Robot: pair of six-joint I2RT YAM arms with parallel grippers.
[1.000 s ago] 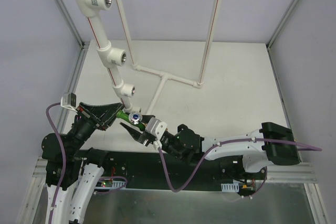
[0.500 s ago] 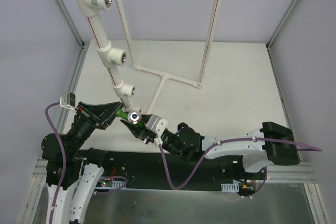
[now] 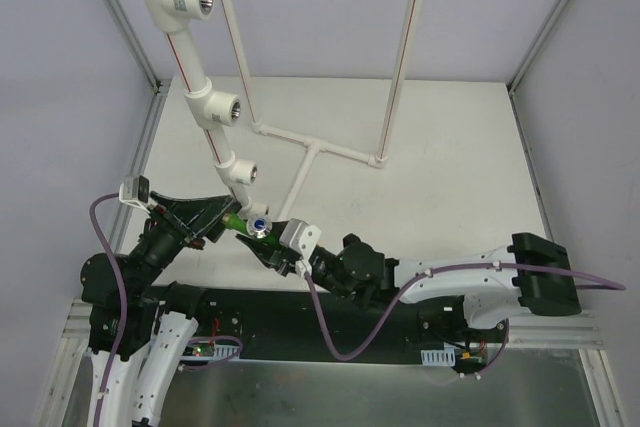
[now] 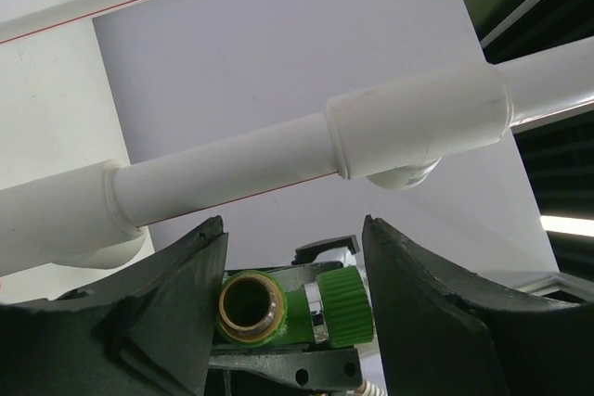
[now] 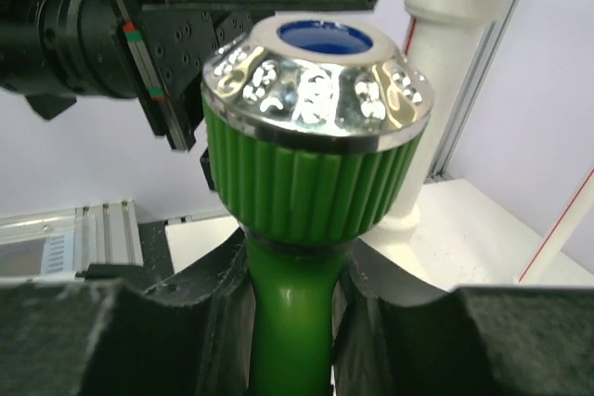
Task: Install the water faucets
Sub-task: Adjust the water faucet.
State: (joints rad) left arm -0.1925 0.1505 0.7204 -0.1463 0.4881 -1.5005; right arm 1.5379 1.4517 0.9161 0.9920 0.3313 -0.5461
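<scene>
A green faucet (image 3: 247, 221) is held above the counter (image 3: 450, 167) near its near edge, left of centre, just below the lowest tee fitting (image 3: 243, 175) of a slanted white pipe (image 3: 190, 67). From above, its body lies on a slant between the left gripper (image 3: 228, 215) and the right gripper (image 3: 255, 235), silver blue-centred cap facing up. The right wrist view shows the right fingers (image 5: 186, 322) pinching the green stem, ribbed knob above them. Only the left wrist view shows the faucet's brass opening, facing that camera; the left fingers (image 4: 176, 303) flank it closely, but whether they press on it is unclear.
</scene>
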